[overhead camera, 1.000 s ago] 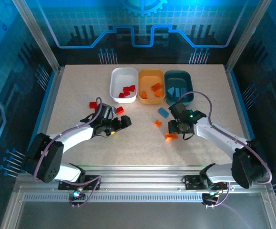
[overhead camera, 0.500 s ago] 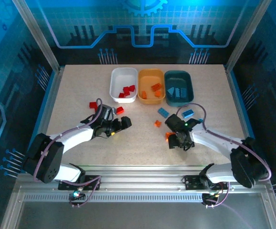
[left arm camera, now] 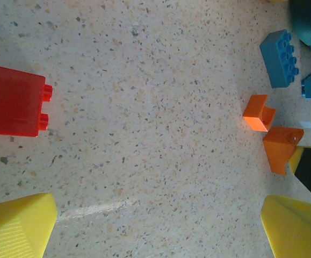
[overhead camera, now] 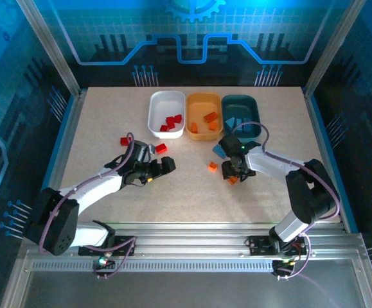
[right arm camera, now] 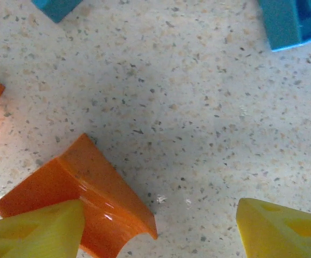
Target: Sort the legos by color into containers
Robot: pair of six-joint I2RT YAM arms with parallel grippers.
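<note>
Speckled beige tabletop (overhead camera: 108, 115) lies inside a blue-lit cage with circuit-patterned walls. At its 12 o'clock edge stand three glossy tubs: a white tub (overhead camera: 166, 94) with red legos (overhead camera: 171, 122), a yellow-orange tub (overhead camera: 203, 95) with orange legos (overhead camera: 210, 117), and a dark teal tub (overhead camera: 240, 97) with blue legos (overhead camera: 237, 122). The left gripper (overhead camera: 166, 165), at 8 o'clock from centre, is spread wide over bare table, with a red brick (left arm camera: 13, 107) at 10 o'clock in its wrist view. The right gripper (right arm camera: 160, 231), at 4 o'clock, stands parted, with an orange brick (right arm camera: 80, 199) touching one yellow finger (right arm camera: 34, 231).

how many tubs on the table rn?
3, in a row at the far side: white tub on the left, orange tub in the middle, teal tub on the right. None seems hidden.
</note>
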